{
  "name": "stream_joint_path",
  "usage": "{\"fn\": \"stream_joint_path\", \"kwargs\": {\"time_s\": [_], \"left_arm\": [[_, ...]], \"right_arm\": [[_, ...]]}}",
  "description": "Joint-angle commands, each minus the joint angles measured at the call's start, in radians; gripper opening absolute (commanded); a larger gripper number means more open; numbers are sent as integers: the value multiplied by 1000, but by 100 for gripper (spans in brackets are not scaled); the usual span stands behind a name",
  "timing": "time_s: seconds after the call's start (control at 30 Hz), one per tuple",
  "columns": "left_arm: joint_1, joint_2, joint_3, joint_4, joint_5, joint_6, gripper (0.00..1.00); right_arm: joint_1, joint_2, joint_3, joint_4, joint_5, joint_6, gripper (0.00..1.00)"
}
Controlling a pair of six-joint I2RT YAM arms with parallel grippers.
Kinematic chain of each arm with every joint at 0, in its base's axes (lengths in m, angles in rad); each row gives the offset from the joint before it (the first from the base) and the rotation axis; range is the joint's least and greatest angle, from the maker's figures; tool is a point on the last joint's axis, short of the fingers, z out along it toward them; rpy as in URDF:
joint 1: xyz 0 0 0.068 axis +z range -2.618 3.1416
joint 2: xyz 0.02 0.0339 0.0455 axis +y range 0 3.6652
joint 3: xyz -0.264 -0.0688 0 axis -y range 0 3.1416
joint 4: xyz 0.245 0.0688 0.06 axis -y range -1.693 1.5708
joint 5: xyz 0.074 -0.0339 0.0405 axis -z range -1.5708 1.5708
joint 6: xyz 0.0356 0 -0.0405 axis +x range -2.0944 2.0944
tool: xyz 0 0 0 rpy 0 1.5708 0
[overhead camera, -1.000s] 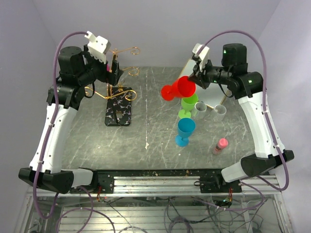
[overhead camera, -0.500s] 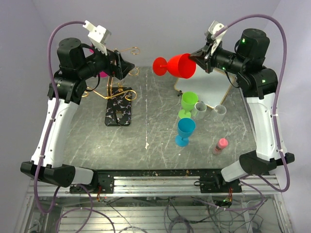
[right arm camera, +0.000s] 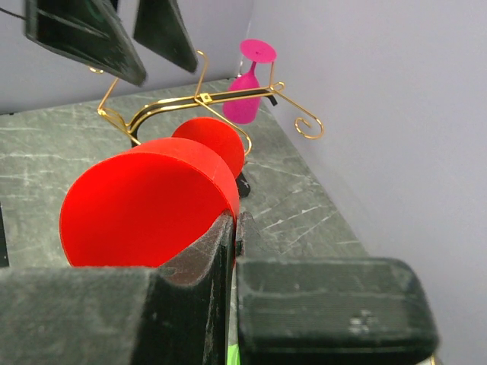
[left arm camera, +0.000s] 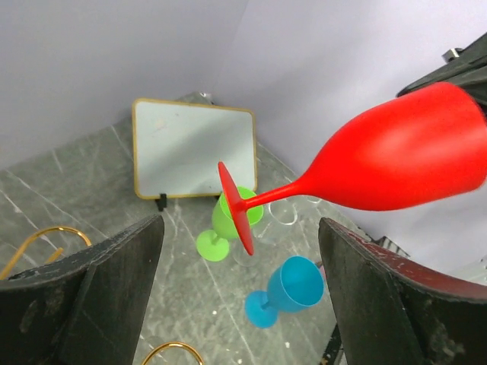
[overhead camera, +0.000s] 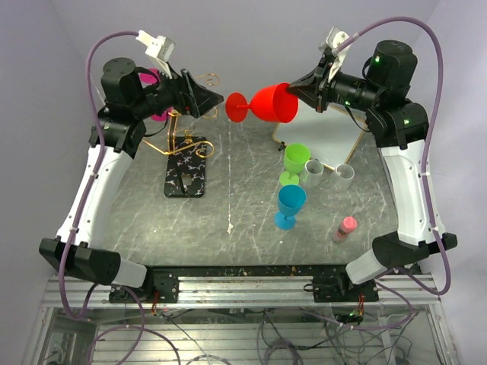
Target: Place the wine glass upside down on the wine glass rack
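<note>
My right gripper (overhead camera: pixel 298 88) is shut on the rim of a red wine glass (overhead camera: pixel 262 104) and holds it sideways high above the table, foot pointing left. It also shows in the right wrist view (right arm camera: pixel 152 201) and the left wrist view (left arm camera: pixel 380 156). My left gripper (overhead camera: pixel 207 97) is open and empty, a little left of the glass's foot (left arm camera: pixel 237 207), which sits between its fingers in the left wrist view. The gold wine glass rack (overhead camera: pixel 183 133) stands on its black base (overhead camera: pixel 185 169) at the back left. A pink glass (right arm camera: pixel 247 84) hangs upside down on it.
A green glass (overhead camera: pixel 294 163), a blue glass (overhead camera: pixel 289 205) and two clear small glasses (overhead camera: pixel 329 173) stand right of centre. A small whiteboard (overhead camera: pixel 323 133) leans at the back right. A pink-capped bottle (overhead camera: pixel 345 227) stands at the front right.
My right gripper raised the red glass, already held sideways, higher above the table. My left gripper rose from the rack and swung right towards the glass's foot.
</note>
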Motion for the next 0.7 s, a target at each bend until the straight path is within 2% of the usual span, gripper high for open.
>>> {"fn": "stream_joint_path", "kwargs": {"time_s": [0.0,0.17,0.37,0.67], "left_arm": [[-21,33,-39,74,32,-116,92],[-39,40,-101,113,51,-181,89],[-51,43,-138,129,78,-196,76],[-70,63,-131,108,85,-168,51]], "right_arm": [[-6,16,37,47,-64,33,0],[-5,18,36,59,-58,40,0],[-5,19,19,69,-67,45,0],[-5,30,16,78,-82,52,0]]}}
